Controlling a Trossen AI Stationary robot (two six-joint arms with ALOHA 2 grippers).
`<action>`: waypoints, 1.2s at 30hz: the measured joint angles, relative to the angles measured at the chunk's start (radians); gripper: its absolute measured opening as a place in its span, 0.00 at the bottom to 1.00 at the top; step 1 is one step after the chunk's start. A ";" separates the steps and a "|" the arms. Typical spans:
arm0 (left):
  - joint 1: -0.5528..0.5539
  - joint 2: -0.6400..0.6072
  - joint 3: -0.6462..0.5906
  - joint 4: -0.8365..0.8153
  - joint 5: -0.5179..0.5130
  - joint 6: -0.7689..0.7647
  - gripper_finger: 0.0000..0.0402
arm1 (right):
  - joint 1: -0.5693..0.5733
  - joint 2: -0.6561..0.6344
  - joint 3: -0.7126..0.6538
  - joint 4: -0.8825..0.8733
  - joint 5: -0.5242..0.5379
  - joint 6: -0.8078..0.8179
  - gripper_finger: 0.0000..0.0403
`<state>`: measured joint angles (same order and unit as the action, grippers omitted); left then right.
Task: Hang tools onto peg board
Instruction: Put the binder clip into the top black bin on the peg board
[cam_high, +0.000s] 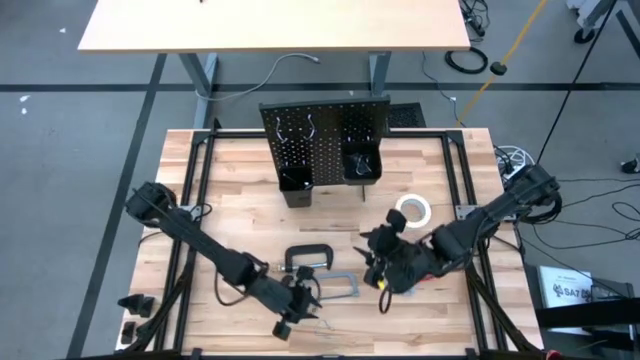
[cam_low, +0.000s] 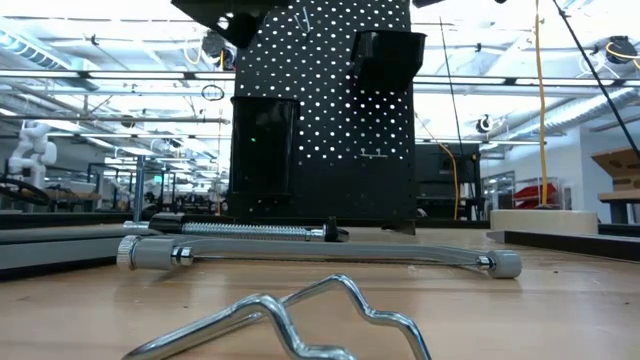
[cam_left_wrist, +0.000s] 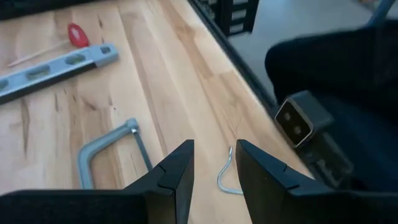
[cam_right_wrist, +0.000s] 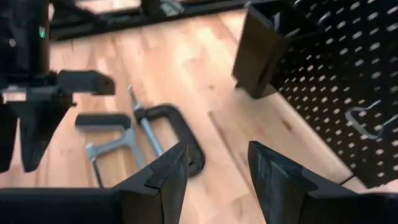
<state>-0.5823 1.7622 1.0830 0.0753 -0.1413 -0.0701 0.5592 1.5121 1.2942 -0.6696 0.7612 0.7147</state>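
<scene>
High view gives you the whole layout: a butcher-block table (cam_high: 240, 190) of pale wood strips, framed by black rails, on a grey floor with dark tape lines, cables trailing at the right and a second tan desk (cam_high: 270, 25) beyond. At the lower right edge you can see a white label with dark print, too small to read. No other writing is legible.

The peg board (cam_high: 325, 140) stands upright at the far middle of the table, two black bins (cam_high: 360, 165) fixed to it and wire hooks on its face. In front of it lie the black C-clamp (cam_high: 310, 257) and the grey hacksaw (cam_high: 335, 285); the white tape roll (cam_high: 412, 209) sits to their right.

Your left gripper (cam_left_wrist: 212, 180) hangs low over the near edge, fingers parted with nothing between them, a bent wire hook (cam_left_wrist: 227, 177) on the wood beyond. Your right gripper (cam_right_wrist: 214, 177) faces the clamp, also parted and empty. The low view shows a bright hall with ceiling trusses behind the board.
</scene>
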 joint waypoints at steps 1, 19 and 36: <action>0.000 0.018 0.019 -0.022 0.000 0.002 0.31 | 0.009 0.012 0.000 0.001 0.000 0.004 0.40; 0.078 0.294 0.190 -0.089 0.244 0.038 0.31 | 0.043 0.050 0.000 -0.002 0.055 0.000 0.40; 0.076 0.340 0.195 -0.087 0.275 0.080 0.31 | 0.043 0.050 0.000 -0.003 0.054 -0.004 0.40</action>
<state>-0.5060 2.1026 1.2785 -0.0120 0.1335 0.0101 0.6022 1.5620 1.2938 -0.6723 0.8154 0.7105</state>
